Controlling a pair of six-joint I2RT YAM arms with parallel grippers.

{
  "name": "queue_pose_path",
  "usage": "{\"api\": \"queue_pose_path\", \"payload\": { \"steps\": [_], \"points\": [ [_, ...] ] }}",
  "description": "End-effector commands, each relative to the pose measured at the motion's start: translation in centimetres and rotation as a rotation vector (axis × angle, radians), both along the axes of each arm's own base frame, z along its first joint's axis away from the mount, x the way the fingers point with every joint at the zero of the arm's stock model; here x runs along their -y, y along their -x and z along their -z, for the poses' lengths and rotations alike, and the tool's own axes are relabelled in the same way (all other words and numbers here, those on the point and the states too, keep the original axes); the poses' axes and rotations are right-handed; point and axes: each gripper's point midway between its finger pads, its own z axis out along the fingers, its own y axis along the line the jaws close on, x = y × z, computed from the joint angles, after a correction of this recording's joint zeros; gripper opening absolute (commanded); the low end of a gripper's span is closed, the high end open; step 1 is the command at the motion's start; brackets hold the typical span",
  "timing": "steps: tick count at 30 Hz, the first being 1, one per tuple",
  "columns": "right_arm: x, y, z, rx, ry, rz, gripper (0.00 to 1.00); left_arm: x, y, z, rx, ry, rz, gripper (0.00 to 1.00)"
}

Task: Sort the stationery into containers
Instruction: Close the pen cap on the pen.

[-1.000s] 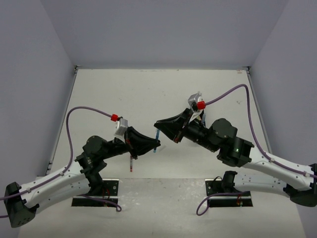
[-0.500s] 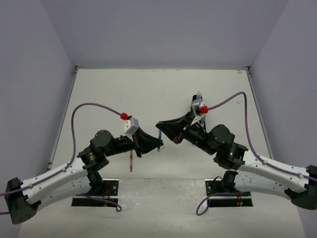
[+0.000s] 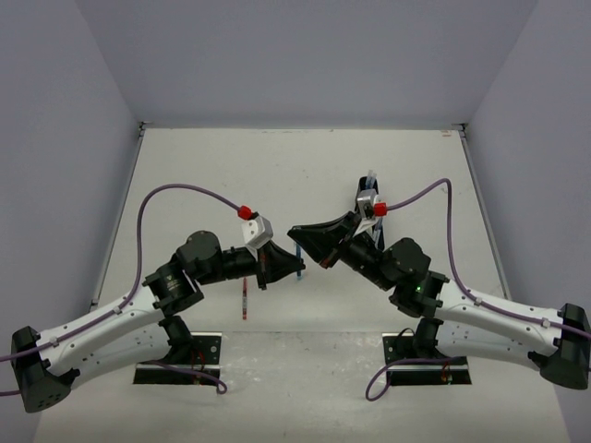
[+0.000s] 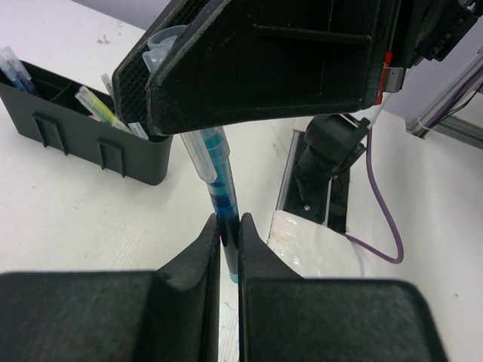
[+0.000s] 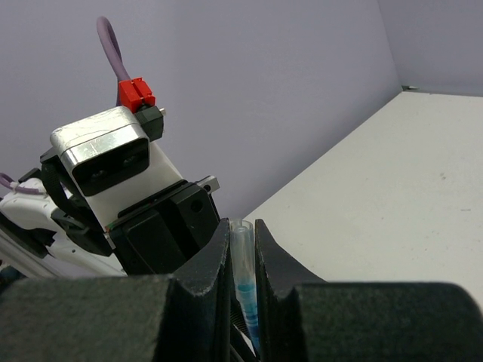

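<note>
A blue pen [image 3: 297, 251] with a clear cap hangs above the table between both arms. My left gripper [image 4: 229, 226] is shut on its dark lower barrel. My right gripper [image 5: 241, 230] is shut on the clear cap end, and its fingers [image 4: 264, 68] fill the top of the left wrist view. In the top view the left gripper [image 3: 295, 269] and right gripper [image 3: 297, 233] meet tip to tip. The black container tray [image 4: 90, 147] stands beyond them, with a yellow-green pen [image 4: 98, 105] and blue pens [image 4: 15, 72] in it. A red pen [image 3: 245, 303] lies on the table.
The right arm's base plate [image 4: 317, 188] and a purple cable [image 4: 377, 226] lie to the right of the held pen. Side walls enclose the white table [image 3: 231, 175]. The left arm's wrist camera [image 5: 113, 162] sits close in front of the right gripper.
The left gripper has shifted a little to the right, both still shut on the blue pen. The left arm's wrist has swung toward the centre.
</note>
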Motion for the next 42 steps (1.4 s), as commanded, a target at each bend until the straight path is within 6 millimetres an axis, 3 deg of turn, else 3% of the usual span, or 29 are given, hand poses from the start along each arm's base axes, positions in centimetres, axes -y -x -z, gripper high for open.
{"api": "queue_pose_path", "payload": {
  "steps": [1,8,17,22,25,29,32,34,37,42],
  "points": [
    [0.1,3.2,15.7,-0.251,0.43,-0.129,0.0,-3.8,-0.3,-17.6,0.428,0.456,-0.132,0.0],
    [0.3,3.7,18.7,-0.282,0.438,-0.142,0.0,-4.8,-0.9,-19.4,0.38,0.497,-0.101,0.0],
    [0.1,4.1,19.9,-0.292,0.434,-0.166,0.0,-4.9,-0.9,-20.3,0.364,0.528,-0.063,0.0],
    [0.4,2.8,15.1,-0.251,0.338,-0.105,0.0,-3.2,1.2,-15.7,0.358,0.468,0.118,0.0],
    [0.8,2.3,11.8,-0.205,0.311,-0.086,0.01,-2.1,2.8,-11.6,0.293,0.413,0.261,0.0],
    [1.7,1.6,7.8,-0.157,0.291,-0.051,0.21,-1.5,2.4,-7.0,0.165,0.358,0.262,0.0],
    [2.8,0.7,6.0,-0.132,0.296,0.013,0.27,-1.3,0.5,-5.4,0.071,0.326,0.154,0.0],
    [4.0,0.2,4.1,-0.096,0.268,0.042,0.39,-0.9,0.0,-3.6,-0.007,0.274,0.144,0.0],
    [4.7,0.3,3.1,-0.084,0.262,0.02,0.58,-0.7,0.1,-2.4,-0.055,0.244,0.157,0.0],
    [4.9,1.0,2.6,-0.057,0.264,-0.011,0.56,-0.7,0.1,-1.4,-0.075,0.232,0.154,0.0]
  ]
}}
